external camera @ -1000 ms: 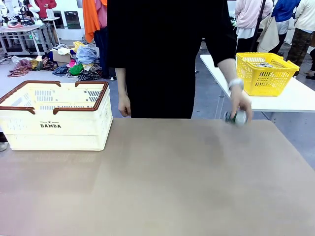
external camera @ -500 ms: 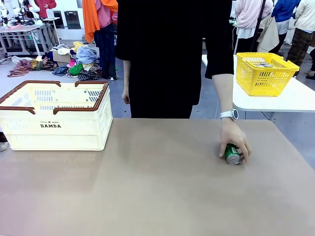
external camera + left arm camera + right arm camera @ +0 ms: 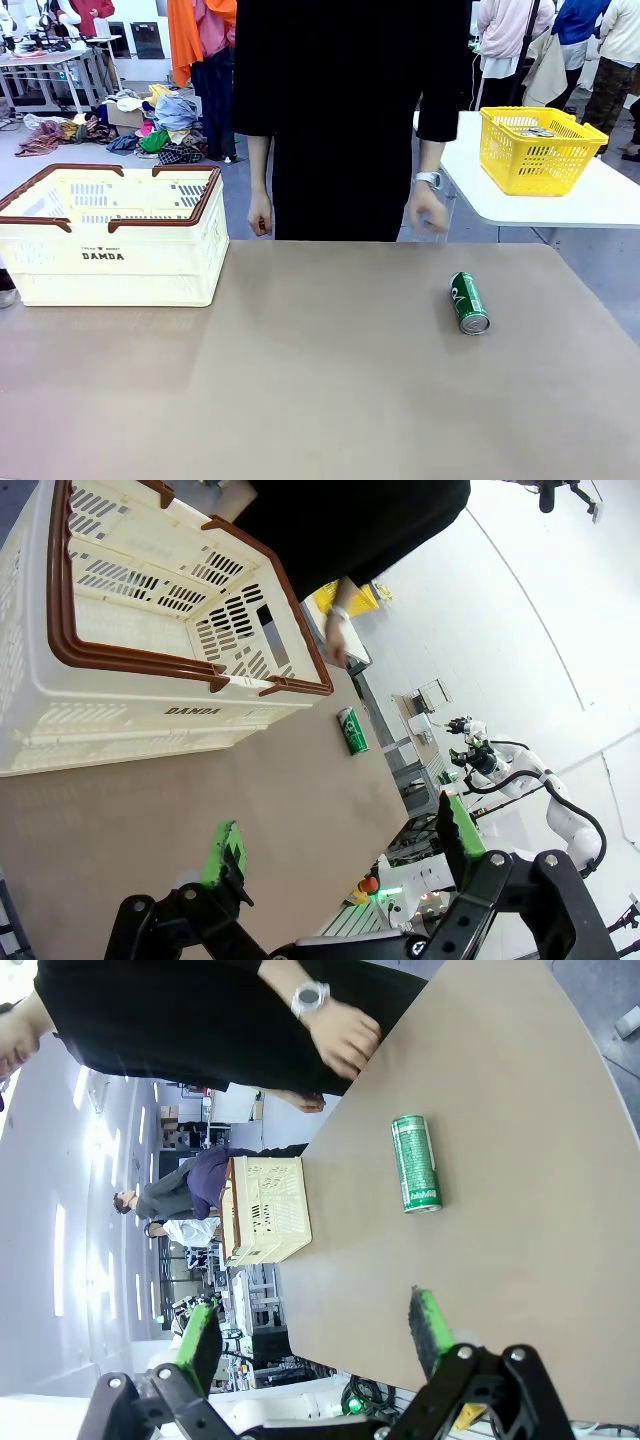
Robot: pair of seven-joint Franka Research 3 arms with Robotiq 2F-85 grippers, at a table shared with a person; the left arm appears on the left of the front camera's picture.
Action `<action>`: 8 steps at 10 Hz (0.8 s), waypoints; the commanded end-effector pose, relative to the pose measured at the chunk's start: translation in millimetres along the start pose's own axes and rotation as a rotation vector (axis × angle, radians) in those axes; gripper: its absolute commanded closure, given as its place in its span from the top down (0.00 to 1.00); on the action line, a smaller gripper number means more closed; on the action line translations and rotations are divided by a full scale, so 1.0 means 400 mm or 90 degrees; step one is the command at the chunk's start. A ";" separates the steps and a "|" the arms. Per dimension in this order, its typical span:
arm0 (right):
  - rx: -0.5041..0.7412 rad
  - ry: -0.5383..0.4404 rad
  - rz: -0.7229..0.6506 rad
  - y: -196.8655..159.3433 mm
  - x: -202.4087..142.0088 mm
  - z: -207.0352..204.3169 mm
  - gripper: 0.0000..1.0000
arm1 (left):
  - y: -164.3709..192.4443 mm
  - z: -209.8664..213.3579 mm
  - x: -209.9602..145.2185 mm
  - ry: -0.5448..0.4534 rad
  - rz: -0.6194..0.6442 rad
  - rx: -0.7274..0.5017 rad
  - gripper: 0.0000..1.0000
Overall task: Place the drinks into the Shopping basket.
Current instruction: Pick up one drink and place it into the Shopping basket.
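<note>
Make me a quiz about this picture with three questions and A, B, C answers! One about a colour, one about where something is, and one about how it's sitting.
1. What colour is the rim of the large cream-white slotted plastic basket?
A. brown
B. blue
C. green

2. Where is the slim green aluminium can?
A. inside the basket
B. on the brown table
C. in the person's hand

3. How is the can sitting?
A. standing upright
B. lying on its side
C. crushed flat

Answers:
1. A, the rim and handles are brown above the cream walls.
2. B, the can rests on the tabletop, apart from the basket, and nobody is touching it.
3. B, it lies lengthwise with its silver top end pointing toward the front camera.
</note>
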State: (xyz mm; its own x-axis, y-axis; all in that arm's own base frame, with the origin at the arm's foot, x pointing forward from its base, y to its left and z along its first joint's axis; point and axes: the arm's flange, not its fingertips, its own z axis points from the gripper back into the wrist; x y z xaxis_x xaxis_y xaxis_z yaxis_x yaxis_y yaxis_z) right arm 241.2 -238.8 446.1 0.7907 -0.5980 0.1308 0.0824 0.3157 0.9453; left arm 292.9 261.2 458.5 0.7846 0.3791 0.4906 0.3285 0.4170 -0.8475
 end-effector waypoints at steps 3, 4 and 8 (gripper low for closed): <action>0.000 0.000 0.000 0.000 0.000 0.000 1.00 | -0.006 0.002 0.005 -0.008 0.000 -0.012 1.00; -0.041 0.018 0.004 0.043 0.023 -0.050 1.00 | -0.006 0.002 0.005 -0.008 0.000 -0.012 1.00; -0.380 0.218 0.142 0.291 0.003 -0.510 1.00 | -0.006 0.002 0.005 -0.008 0.000 -0.012 1.00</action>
State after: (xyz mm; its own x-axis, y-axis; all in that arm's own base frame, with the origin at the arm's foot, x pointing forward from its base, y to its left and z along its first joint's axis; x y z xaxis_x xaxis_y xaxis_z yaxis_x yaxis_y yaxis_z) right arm 349.3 -83.5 496.0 0.9240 -0.3464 0.1619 0.1284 0.6799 0.7220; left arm 293.8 260.8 457.6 0.7864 0.3785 0.4881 0.3268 0.4157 -0.8488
